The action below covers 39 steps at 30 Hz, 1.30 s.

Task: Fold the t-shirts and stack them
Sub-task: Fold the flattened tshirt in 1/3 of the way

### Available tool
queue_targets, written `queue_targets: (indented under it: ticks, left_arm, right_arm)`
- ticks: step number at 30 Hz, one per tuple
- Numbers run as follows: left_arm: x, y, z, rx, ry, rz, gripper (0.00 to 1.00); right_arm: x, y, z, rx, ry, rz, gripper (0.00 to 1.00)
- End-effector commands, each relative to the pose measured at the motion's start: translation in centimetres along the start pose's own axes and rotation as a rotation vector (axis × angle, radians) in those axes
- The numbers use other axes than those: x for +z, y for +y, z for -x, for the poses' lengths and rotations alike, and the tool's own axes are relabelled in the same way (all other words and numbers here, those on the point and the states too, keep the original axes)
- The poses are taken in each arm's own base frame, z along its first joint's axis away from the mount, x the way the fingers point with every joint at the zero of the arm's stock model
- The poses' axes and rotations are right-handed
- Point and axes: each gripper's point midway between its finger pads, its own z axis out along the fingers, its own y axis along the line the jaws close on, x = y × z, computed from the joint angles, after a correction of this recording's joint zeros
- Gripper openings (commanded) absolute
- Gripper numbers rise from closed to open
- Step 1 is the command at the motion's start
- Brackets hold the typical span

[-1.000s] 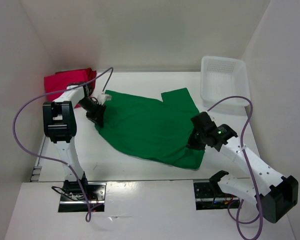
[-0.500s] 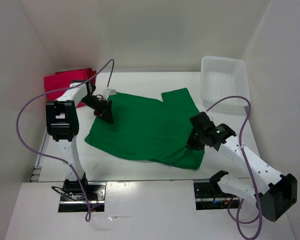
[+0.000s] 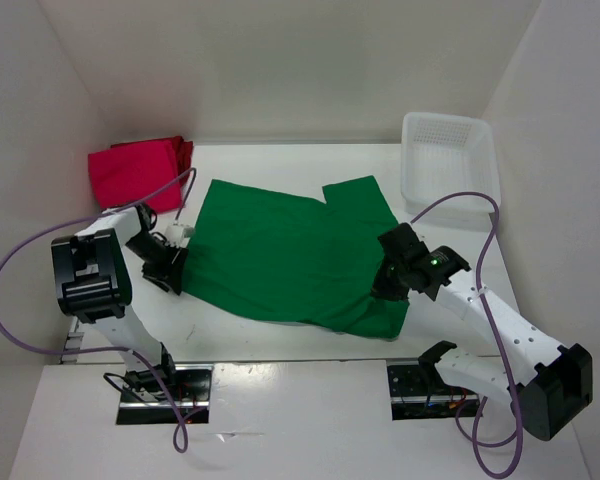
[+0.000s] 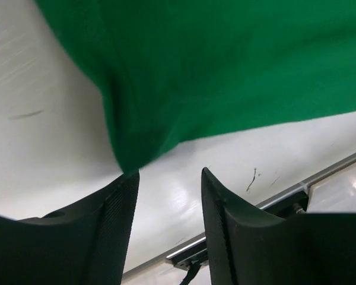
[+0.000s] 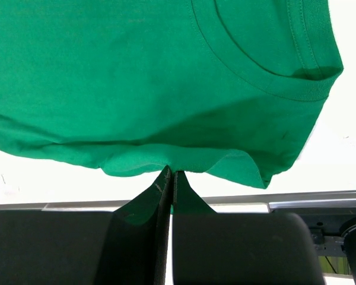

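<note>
The green t-shirt (image 3: pixel 280 250) is lying spread out across the middle of the bench (image 3: pixel 280 165). It is mostly flat, with one short sleeve pointing toward the far right. Its near right edge is bunching into soft folds, and the ribbed neckline is showing close by in the right wrist view.

The right hand (image 3: pixel 385 285) is clenching that bunched edge. In its own camera the two fingers (image 5: pixel 143 214) are pressing together on a fold of green cloth.

The left hand (image 3: pixel 166 270) is sitting low at the shirt's left edge, released, with its fingers (image 4: pixel 121 208) standing apart and bare bench showing between them. A drooping corner of the green cloth is reaching down to the tip of one finger.

The crimson t-shirt (image 3: pixel 130 172) is lying folded in the far left corner, well apart from the green one. A dark red shirt (image 3: pixel 186 152) is showing along its right side.

A white perforated basket (image 3: pixel 448 128) is standing in the far right corner, near the raised sleeve but not touching it. Purple cables (image 3: pixel 20 270) are looping from both arms above the bench.
</note>
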Motion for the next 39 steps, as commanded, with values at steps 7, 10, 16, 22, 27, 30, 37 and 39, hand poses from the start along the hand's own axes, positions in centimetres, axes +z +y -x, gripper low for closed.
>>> queue_targets:
  ticks: [7,10,16,22,27,30,37,39]
  left_arm:
    - [2.5,2.3,3.2,-0.055,-0.055,-0.007,0.54]
    - [2.9,0.4,2.9,-0.043,-0.042,-0.123,0.29]
    - [1.0,-1.8,2.2,0.032,-0.062,-0.191,0.0]
    - [-3.4,-1.3,1.3,0.086,-0.09,-0.067,0.0]
    - [-4.9,-0.6,3.9,0.057,-0.119,-0.075,0.0]
    - [-4.3,-0.3,5.0,0.026,-0.114,-0.113,0.0]
    - [-4.0,1.5,8.9,-0.052,-0.15,-0.142,0.0]
    - [-4.2,2.3,10.1,-0.063,-0.171,-0.128,0.0]
  right_arm:
    - [-0.9,1.1,0.7,0.01,-0.048,0.066,0.0]
    - [-1.1,1.3,0.6,0.003,-0.051,0.078,0.0]
    - [-1.7,1.1,0.9,0.014,-0.071,0.075,0.0]
    - [-4.0,1.2,3.3,0.026,-0.164,0.073,0.0]
    - [-3.7,0.5,9.4,0.002,-0.263,0.037,0.0]
    - [-2.6,0.5,12.3,-0.015,-0.3,-0.008,0.0]
    - [0.7,0.8,15.0,-0.085,-0.281,-0.099,0.0]
    - [1.3,0.9,15.2,-0.094,-0.28,-0.1,0.0]
